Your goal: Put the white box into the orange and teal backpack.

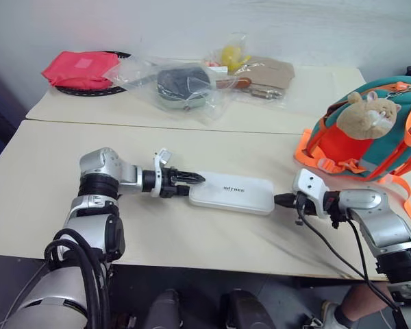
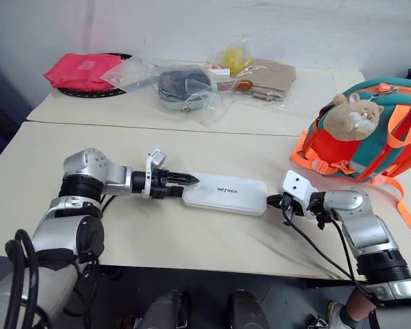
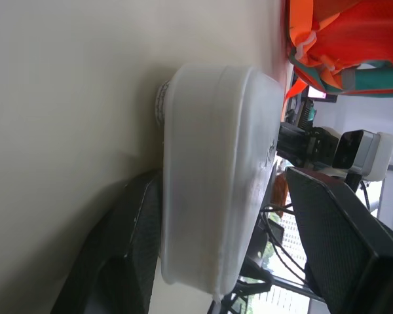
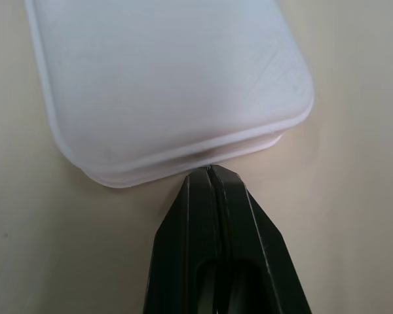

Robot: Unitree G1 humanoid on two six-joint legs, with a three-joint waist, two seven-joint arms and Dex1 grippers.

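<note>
The white box (image 1: pixel 231 192) lies flat on the desk (image 1: pixel 41 178) at the centre of the head view, its long side running left to right. My left fingers (image 3: pixel 134 248) stand apart on either side of its left end, one over the lid and one low at the underside, open and not yet pressed in, so nothing is held. My right fingers (image 4: pixel 213 196) are shut tight together with their tips against the middle of the box's right end, bracing it and holding nothing.

I judge this to be the grasping step: the box is pinned end to end and is not yet lifted. The next move calls for my left fingers to close firmly across the box's thickness. Then the box must be raised and carried to the right of the frame, where the orange and teal backpack (image 1: pixel 383 147) sits at the desk's right edge, well apart from the box. I cannot tell from here whether its top is unzipped enough to take something this long.

My own right arm lies between the box and the backpack, so it will have to clear out of the path. Along the top of the frame, well apart from the box, sit a red cloth pouch (image 1: pixel 79 68), a clear plastic bag (image 1: pixel 171 86) with a dark item, and some small packets (image 1: pixel 250 72). None of them obstructs the route.
</note>
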